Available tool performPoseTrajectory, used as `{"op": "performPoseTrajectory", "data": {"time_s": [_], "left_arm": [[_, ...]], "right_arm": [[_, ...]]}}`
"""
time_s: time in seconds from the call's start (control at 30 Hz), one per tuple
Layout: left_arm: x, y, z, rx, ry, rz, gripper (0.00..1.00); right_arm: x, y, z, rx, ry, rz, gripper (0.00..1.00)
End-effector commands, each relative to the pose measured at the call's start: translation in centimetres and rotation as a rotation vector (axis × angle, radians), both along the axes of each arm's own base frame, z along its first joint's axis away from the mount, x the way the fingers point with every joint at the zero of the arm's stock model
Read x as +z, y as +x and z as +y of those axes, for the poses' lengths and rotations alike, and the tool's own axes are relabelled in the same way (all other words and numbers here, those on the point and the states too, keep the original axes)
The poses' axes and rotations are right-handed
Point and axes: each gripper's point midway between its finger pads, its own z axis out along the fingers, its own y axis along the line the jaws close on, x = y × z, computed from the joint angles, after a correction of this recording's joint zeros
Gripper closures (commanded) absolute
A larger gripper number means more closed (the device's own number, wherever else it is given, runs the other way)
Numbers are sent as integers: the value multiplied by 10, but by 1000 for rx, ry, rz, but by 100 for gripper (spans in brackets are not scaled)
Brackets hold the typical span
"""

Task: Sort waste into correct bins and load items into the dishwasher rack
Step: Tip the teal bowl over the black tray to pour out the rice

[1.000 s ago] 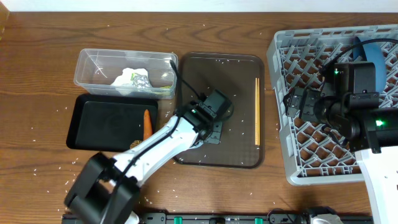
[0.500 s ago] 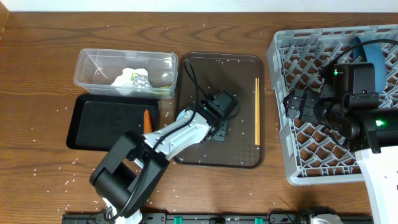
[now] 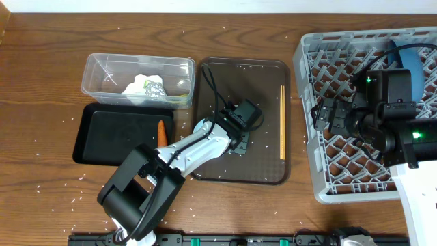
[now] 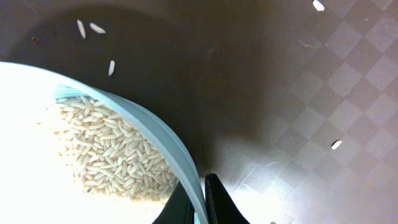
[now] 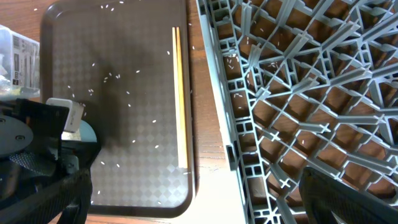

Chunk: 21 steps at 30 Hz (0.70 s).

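Note:
In the left wrist view my left gripper (image 4: 199, 202) is shut on the rim of the small light-blue cup (image 4: 155, 134), which is tilted and holds loose white rice (image 4: 106, 143). From overhead the left gripper (image 3: 239, 139) is low over the brown serving tray (image 3: 266, 82) and hides the cup. The cup also shows in the right wrist view (image 5: 84, 134). The wooden chopsticks (image 3: 282, 123) lie along the tray's right side. My right gripper (image 3: 326, 116) is open and empty above the left part of the grey dishwasher rack (image 3: 307, 89). A dark-blue plate (image 3: 410, 58) stands in the rack.
The clear tub (image 3: 102, 68) holds white tissue (image 3: 140, 83) and a silvery wrapper (image 3: 156, 87). The black tray (image 3: 116, 133) holds a carrot piece (image 3: 162, 135). Rice grains are scattered over the serving tray, the rack and the wooden table (image 3: 54, 55).
My left gripper has moved a little to the right over the serving tray and its arm has swung in behind it. The right arm has not moved.

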Motion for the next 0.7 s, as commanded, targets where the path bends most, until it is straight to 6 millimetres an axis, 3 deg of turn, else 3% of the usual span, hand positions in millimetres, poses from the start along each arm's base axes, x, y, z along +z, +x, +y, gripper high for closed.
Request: {"op": "performPoseTrajectory", "data": {"time_s": [0.0,0.2,0.4,0.53,0.67], "left_arm": [[14,-5,3,-36,0,-1,94],[91,-7,14,-42,-83,-113,94],[162,-15,60,53,-156,-230,94],[189,-17,104,177,-224,-253,94],[203,-19,134,237,-410,-223,93]], "right_arm": [[1,0,0,-11,7,0,1],[1,0,0,-11,7,1,1],[1,1,0,-11,7,-2,1],[1,1,0,-11,7,-2,1],[1,1,0,-11,7,-2,1]]}}
